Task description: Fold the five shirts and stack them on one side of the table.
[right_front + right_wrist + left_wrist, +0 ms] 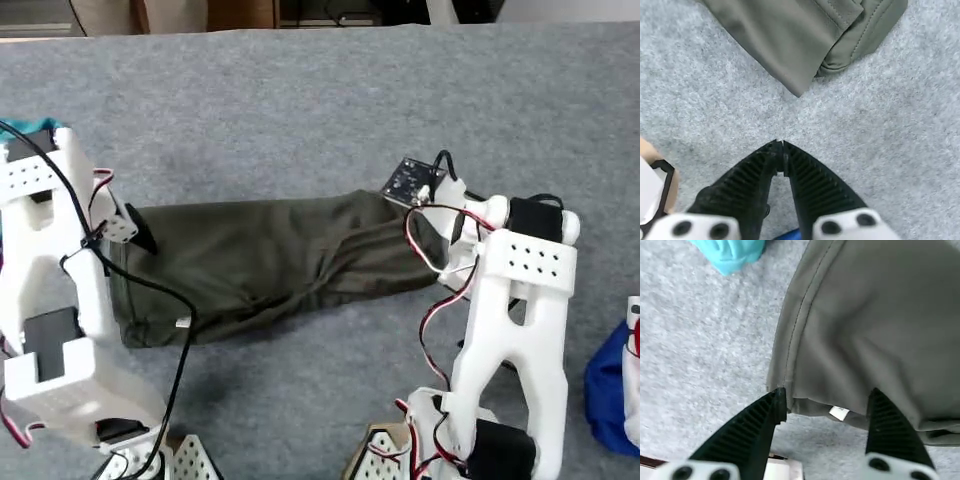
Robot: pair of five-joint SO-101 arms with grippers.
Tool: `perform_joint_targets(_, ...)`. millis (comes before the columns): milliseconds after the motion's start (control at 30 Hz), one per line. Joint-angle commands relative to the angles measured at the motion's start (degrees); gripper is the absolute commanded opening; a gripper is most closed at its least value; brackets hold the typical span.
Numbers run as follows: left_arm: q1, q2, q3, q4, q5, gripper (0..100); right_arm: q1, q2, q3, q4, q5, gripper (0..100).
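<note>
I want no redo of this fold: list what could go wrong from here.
The left jaws stand open at the hem of the olive shirt, by the white tag; they might pinch only one layer, and the fold could sag open.
The right jaws are shut over the grey mat, off the shirt's corner; lifting one end alone could drag it askew.

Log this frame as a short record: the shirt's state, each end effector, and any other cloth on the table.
shirt: olive-green fabric shirt, folded into a long band, flat on the grey felt table
left end effector: open, straddling one end edge of the shirt
right end effector: shut, empty, above bare table beside the shirt's other end
other cloth: bunched turquoise cloth near the left arm; bunched blue cloth beside the right arm
</note>
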Motion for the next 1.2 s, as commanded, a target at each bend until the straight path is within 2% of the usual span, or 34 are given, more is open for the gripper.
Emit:
perform_joint_targets(0,-2.7,-0.2,-2.4,0.3,-5.3,27,0.8,-0.7,-3.0,0.3,1.1,0.6)
perform_joint_targets(133,-4.0,1.7,1.1,-2.5,-9.1,27,0.7,-0.7,-3.0,0.2,1.1,0.6)
perform_joint_targets(467,-0.3,7.3,10.1,-12.9,-4.8,27,0.7,-0.7,-3.1,-0.2,1.2,0.6)
perform_joint_targets(900,-0.3,15.3,12.4,-15.2,-4.9,27,0.9,-0.8,-3.4,-0.2,2.8,0.6)
perform_joint_targets(1167,-0.1,16.0,12.3,-15.4,-5.2,13,0.9,-0.8,-3.4,-0.2,2.8,0.6)
